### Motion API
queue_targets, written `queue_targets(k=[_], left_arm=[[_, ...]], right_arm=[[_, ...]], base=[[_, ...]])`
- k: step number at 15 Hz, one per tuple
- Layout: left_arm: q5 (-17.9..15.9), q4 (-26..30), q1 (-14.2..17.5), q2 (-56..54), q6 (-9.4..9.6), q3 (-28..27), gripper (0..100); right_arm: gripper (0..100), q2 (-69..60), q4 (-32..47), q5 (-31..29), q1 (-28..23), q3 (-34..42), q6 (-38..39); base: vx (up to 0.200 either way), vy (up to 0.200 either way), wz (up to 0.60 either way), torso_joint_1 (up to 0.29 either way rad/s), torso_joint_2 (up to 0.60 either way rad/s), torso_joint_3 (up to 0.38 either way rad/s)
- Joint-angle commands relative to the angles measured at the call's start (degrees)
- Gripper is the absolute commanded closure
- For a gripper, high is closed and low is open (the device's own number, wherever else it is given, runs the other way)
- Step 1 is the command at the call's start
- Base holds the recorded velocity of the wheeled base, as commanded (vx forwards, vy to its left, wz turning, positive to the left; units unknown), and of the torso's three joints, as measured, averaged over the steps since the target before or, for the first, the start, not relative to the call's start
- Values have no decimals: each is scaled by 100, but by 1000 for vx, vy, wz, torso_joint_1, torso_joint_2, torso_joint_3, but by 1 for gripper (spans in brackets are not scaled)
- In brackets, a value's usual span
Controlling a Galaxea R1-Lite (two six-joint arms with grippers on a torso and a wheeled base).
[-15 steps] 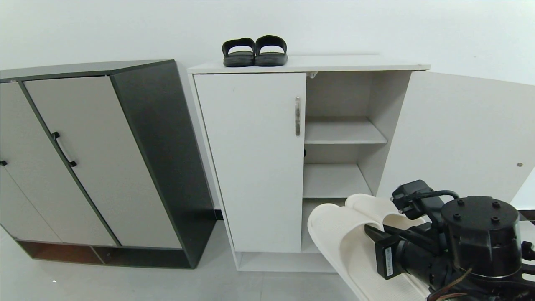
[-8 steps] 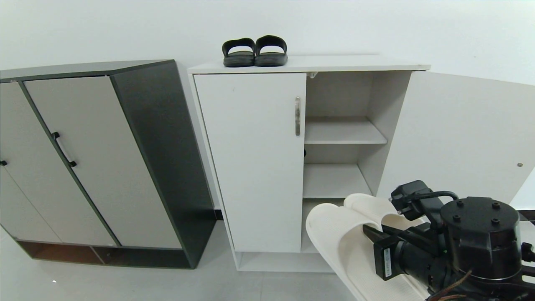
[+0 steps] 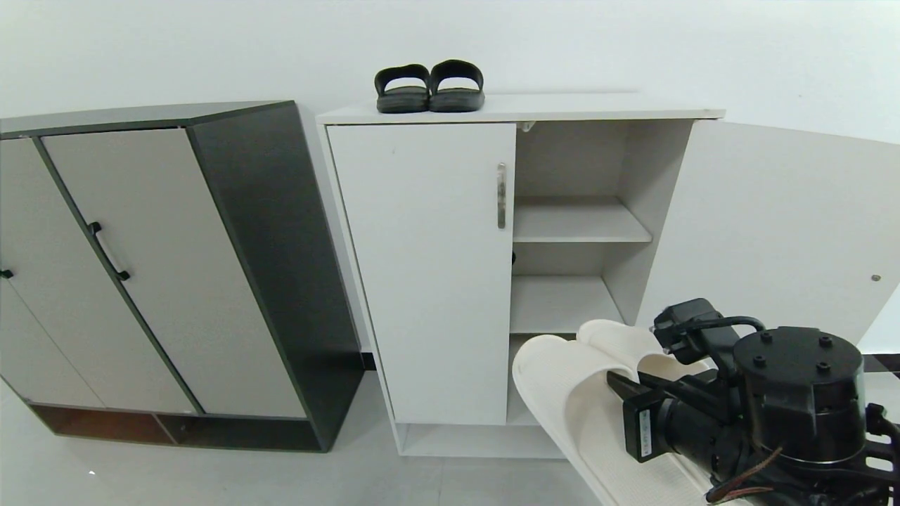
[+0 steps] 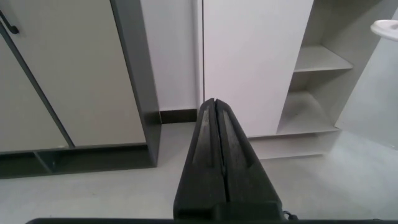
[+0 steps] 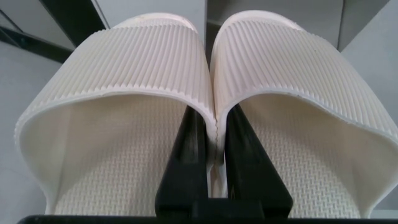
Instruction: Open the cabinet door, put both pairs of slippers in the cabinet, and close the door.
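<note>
The white cabinet point(image 3: 422, 274) has its right door point(image 3: 780, 232) swung wide, baring its shelves point(image 3: 573, 223); its left door is closed. A pair of black slippers point(image 3: 429, 86) sits on the cabinet top. My right gripper point(image 5: 214, 146) is shut on the inner edges of a pair of white slippers point(image 3: 583, 393), held side by side low in front of the open compartment, toes pointing toward it. In the right wrist view the white slippers point(image 5: 149, 93) hide most of the cabinet. My left gripper point(image 4: 215, 109) is shut and empty, hanging above the floor in front of the cabinets.
A dark grey cabinet point(image 3: 162, 274) with closed pale doors stands directly left of the white one. The open right door juts out toward me on the right. Grey floor point(image 3: 211, 478) lies in front.
My right gripper with the white slippers has crept slightly left and toward the open compartment. The left arm has moved slightly sideways; the black slippers are unchanged.
</note>
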Motion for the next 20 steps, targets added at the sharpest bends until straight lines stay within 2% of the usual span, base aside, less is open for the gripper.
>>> queue_targets(k=[1,6,10,13,19,20], left_arm=[[1,-7,0,20,4,0,100],[1,-7,0,20,-5,0,100],[1,2,0,20,4,0,100],[80,-7,0,20,-67,0,100],[80,-7,0,20,-14,0,100],[80,-7,0,20,-14,0,100]], right_arm=[[100,273,-55,-38,7,-101,36],[100,668,-319,-231,60,-295,72],[100,1714,-293,-846,157,-1112,555],[100,2312,-293,-864,148,-1534,757],[100,2743,-301,-864,69,-1727,757],[100,2980,-284,-864,34,-2035,748]], base=[[0,-200,0,7,7,2],[0,-200,0,0,2,3],[0,0,0,0,0,0],[0,0,0,0,0,0],[0,0,0,0,0,0],[0,0,0,0,0,0]])
